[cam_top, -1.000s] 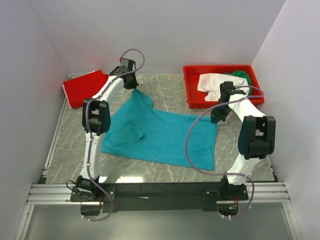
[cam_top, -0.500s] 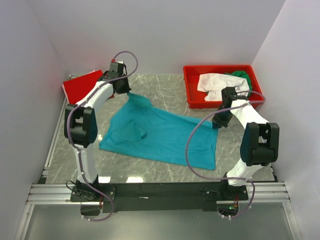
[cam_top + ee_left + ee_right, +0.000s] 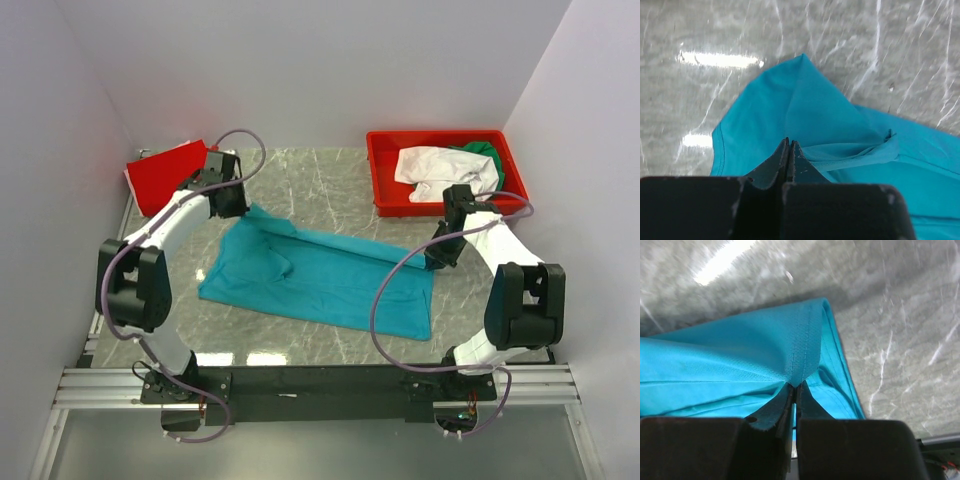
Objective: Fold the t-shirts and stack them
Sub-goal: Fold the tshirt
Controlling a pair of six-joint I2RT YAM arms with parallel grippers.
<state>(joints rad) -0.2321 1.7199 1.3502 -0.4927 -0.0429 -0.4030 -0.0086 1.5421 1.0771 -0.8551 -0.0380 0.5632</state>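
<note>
Teal t-shirt point(image 3: 320, 280) sprawls mid-frame on the counter point(image 3: 330, 185). Left pincer point(image 3: 789, 145) nips its upper-left edge, right pincer point(image 3: 795, 386) nips the hemmed right corner. Light, limp cloth that'll likely sag, so corners and hems look the surest hold.

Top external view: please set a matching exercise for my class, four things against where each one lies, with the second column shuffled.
Things
1. teal t-shirt
2. red t-shirt
3. white t-shirt
4. red bin

Places
A. far right corner of the table
B. inside the bin
C. far left corner of the table
D. spread out mid-table

Pairs: 1-D, 2-C, 3-B, 4-A
</note>
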